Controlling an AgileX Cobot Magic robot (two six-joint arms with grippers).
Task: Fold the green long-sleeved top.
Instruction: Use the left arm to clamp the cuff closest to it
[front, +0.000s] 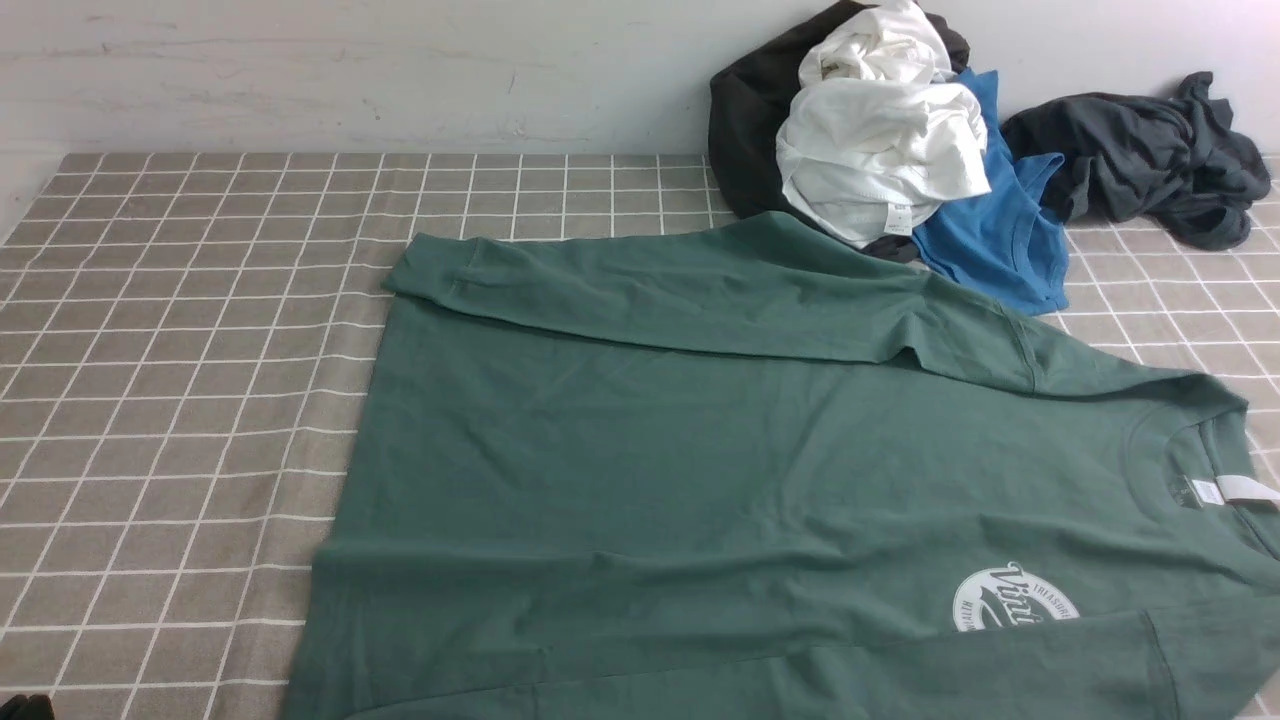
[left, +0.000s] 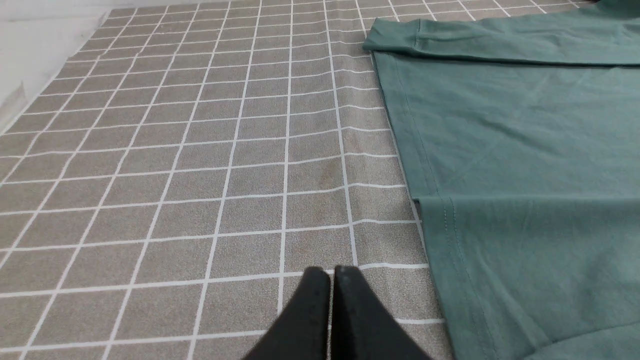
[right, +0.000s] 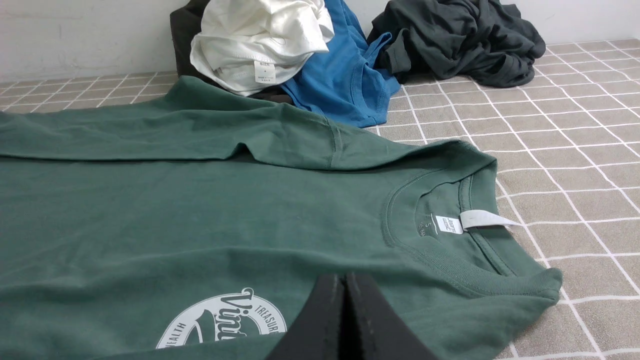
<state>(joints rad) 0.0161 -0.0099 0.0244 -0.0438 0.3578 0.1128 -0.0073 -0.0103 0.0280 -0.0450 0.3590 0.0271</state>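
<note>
The green long-sleeved top (front: 700, 450) lies flat across the checked tablecloth, neck to the right, hem to the left. Its far sleeve (front: 650, 285) is folded over the body, and the near sleeve lies along the front edge. A white neck label (right: 482, 219) and round white logo (right: 225, 322) show. My left gripper (left: 332, 272) is shut and empty over bare cloth, just left of the top's hem (left: 440, 230). Above the chest near the logo hovers my right gripper (right: 344, 277), shut with nothing in it. Only a bit of my left gripper shows in the front view.
A heap of clothes sits at the back right against the wall: a white garment (front: 880, 150) on a black one, a bright blue T-shirt (front: 1000, 240), and a dark grey garment (front: 1150, 160). The checked tablecloth (front: 180, 350) is bare to the left.
</note>
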